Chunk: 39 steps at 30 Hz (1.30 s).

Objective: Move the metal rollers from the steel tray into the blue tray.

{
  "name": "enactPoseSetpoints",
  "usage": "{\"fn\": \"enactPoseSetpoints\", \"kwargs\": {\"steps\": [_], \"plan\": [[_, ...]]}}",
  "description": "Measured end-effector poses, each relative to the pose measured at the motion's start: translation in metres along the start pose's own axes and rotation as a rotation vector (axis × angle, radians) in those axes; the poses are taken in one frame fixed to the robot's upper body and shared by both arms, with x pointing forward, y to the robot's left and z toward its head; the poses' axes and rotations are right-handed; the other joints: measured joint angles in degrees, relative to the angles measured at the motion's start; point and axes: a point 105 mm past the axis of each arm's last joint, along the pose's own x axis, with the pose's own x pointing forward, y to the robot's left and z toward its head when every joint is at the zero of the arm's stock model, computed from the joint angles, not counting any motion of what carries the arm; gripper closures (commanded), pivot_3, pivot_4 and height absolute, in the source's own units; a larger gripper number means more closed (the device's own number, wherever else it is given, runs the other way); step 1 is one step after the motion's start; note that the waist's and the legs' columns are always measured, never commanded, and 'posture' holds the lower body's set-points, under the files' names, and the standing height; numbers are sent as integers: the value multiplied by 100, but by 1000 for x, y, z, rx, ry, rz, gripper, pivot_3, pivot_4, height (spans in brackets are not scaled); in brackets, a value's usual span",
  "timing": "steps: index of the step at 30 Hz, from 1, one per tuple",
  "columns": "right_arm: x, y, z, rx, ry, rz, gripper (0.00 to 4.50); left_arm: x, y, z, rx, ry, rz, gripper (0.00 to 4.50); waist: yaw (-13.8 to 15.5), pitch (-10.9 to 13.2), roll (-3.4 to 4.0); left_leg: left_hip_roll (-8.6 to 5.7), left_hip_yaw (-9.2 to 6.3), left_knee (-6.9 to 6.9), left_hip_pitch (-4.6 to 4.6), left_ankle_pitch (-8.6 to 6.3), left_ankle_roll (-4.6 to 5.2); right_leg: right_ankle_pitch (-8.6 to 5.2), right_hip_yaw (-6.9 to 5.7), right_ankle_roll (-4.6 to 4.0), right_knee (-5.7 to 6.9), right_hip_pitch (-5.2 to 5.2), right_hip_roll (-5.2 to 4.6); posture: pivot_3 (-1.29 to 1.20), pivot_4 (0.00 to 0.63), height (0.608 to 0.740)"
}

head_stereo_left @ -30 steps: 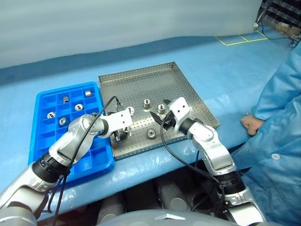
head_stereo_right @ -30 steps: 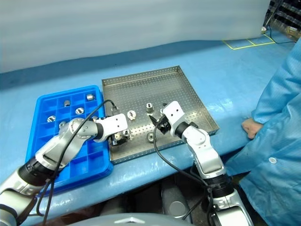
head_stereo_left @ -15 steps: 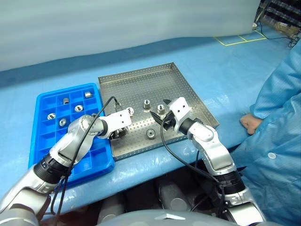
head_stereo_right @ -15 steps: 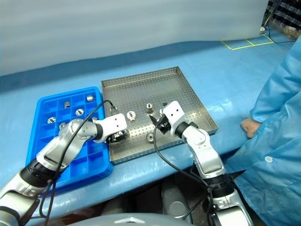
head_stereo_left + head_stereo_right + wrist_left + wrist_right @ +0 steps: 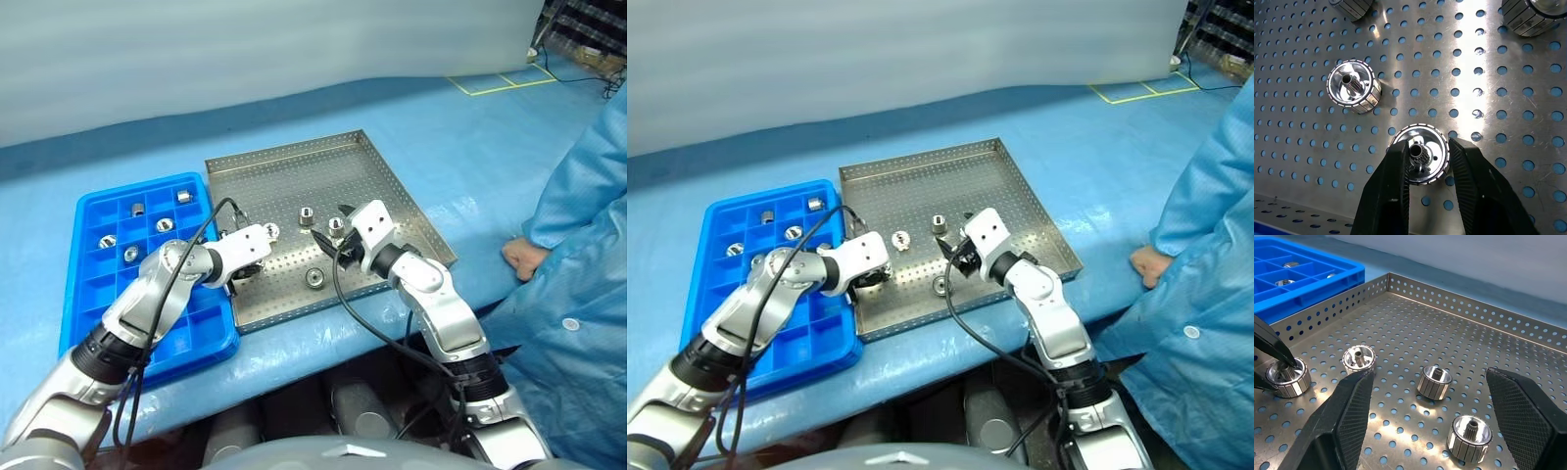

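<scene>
Five metal rollers [image 5: 314, 277] lie on the steel tray [image 5: 294, 174] in the head views, and five more sit in separate cells at the far end of the blue tray [image 5: 93, 284], which lies just beside the steel tray on the robot's left, both on the blue tabletop [image 5: 460, 147]. A person's hand [image 5: 524, 258] rests on the tabletop to the right.

The left wrist view gives what the head views cannot: the left gripper [image 5: 1429, 156] is pinched narrowly across one side of one roller [image 5: 1420, 152], one finger inside the rim, the other against its outer wall. The arm reaches in over the blue tray, gripper angled downward.

In the right wrist view the right gripper [image 5: 1440, 406] stands wide and empty, held about level, low over the tray's near right part, with rollers ahead of it.
</scene>
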Motion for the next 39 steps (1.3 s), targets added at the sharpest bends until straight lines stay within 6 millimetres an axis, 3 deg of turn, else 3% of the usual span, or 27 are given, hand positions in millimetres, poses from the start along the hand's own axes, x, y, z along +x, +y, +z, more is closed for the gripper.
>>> {"fn": "enactPoseSetpoints", "kwargs": {"steps": [4, 14, 21, 25, 29, 35, 39], "plan": [[1, 0, -1, 3, 4, -1, 667, 0, 0, -1, -1, 3, 2, 3674, -2, 0, 0, 0, 0, -3, 0, 0, 0, 0, 0, 0, 0, -1, 0, -168, 150, 740], [4, 1, 1, -2, -10, 6, 667, -3, 0, 0, -72, -34, 11, 3676, 3, 2, -3, 2, 0, -6, -3, 0, 0, 1, 0, 1, -1, -5, 1, -155, 150, 740], [6, 15, 5, 35, -34, 102, 667, -8, -7, 8, -352, -183, -43, 3676, 82, 12, -18, 2, -6, -14, -34, -1, 0, 14, -9, 25, -5, -32, 0, -123, 150, 740], [-4, 41, 23, 90, -119, 313, 667, -37, 2, 16, -425, -296, 26, 3676, 160, 27, -35, 8, -11, -15, -39, -3, -1, 13, -17, 23, -5, -36, 1, -63, 150, 740], [-12, 57, 26, 141, -127, 461, 667, -69, 7, 12, -420, -326, 143, 3676, 312, 36, -49, 11, -15, -11, -36, -3, -1, 11, -24, 20, -6, -32, 0, -16, 150, 740], [-18, 70, 37, 203, -136, 622, 667, -99, 9, -12, -460, -288, 325, 3676, 626, 49, -70, 15, -19, -4, -32, -2, -2, -14, -36, -23, -3, -27, -1, 21, 150, 740], [-16, 80, 38, 191, -121, 675, 667, -117, 21, -30, -547, -265, 535, 3676, 832, 50, -73, 12, -21, -4, -32, -2, -3, -16, -42, -26, -5, -24, -3, 71, 150, 740]]}}
